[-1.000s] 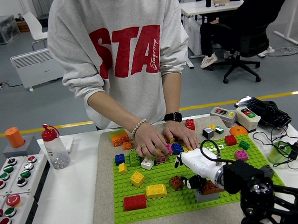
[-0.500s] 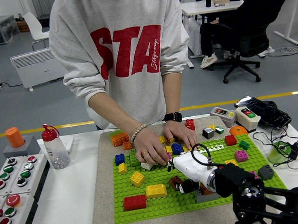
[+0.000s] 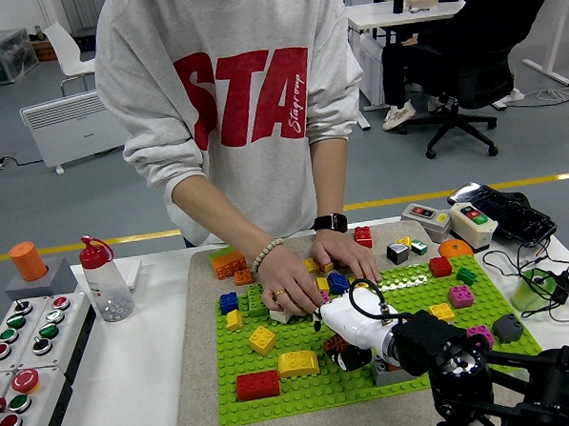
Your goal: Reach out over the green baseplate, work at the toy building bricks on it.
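Note:
The green baseplate (image 3: 303,389) lies on a grey mat and carries many scattered bricks. My right hand (image 3: 342,334), white with dark tips, reaches in from the lower right and hovers over a brown brick (image 3: 333,343) near the plate's middle. Just ahead, a person's two hands press on bricks at the plate's far edge. The hand with the bead bracelet (image 3: 288,281) rests over a white brick (image 3: 281,315). The hand with the watch (image 3: 349,256) sits by a blue brick (image 3: 338,283). Yellow bricks (image 3: 298,363) and a red brick (image 3: 257,384) sit at the front left.
Button boxes (image 3: 25,355) line the left edge, with a clear bottle (image 3: 105,282) and an orange cylinder (image 3: 26,261) behind them. Control boxes (image 3: 472,224), a black device (image 3: 510,213) and cables crowd the right. Red (image 3: 440,266), pink (image 3: 461,296) and grey (image 3: 507,328) bricks sit right of my hand.
My right hand has moved slightly left above the brown brick. The person's bracelet hand has slid a little toward me.

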You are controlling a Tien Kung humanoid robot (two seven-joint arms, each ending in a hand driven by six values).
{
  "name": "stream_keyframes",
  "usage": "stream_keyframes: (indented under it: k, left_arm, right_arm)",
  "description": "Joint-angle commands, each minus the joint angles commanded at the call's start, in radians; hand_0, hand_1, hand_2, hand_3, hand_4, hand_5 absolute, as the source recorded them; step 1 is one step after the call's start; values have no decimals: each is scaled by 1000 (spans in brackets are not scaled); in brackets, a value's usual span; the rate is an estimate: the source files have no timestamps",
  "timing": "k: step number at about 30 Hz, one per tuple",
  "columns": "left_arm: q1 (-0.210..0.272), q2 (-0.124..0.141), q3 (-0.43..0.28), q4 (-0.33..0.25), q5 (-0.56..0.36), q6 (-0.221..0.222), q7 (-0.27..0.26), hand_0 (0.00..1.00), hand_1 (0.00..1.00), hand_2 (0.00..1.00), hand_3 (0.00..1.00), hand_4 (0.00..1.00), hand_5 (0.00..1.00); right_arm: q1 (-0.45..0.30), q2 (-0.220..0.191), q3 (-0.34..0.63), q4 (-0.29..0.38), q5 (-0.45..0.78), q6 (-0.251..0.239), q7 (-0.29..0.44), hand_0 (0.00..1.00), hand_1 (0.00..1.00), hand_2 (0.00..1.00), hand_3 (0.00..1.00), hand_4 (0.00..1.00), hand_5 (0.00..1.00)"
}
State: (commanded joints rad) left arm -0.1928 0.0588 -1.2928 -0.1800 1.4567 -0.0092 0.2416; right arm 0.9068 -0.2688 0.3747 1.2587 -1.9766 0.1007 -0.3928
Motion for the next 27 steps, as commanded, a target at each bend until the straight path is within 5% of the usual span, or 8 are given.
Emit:
stream_keyframes:
  k: [27]
  left_arm:
    - [0,2,7,0,-1,2,2,653,687,667,563,283,998]
  right_arm:
    - [28,37,-65,-61,-69,44,-27,835,771,805,751,645,183]
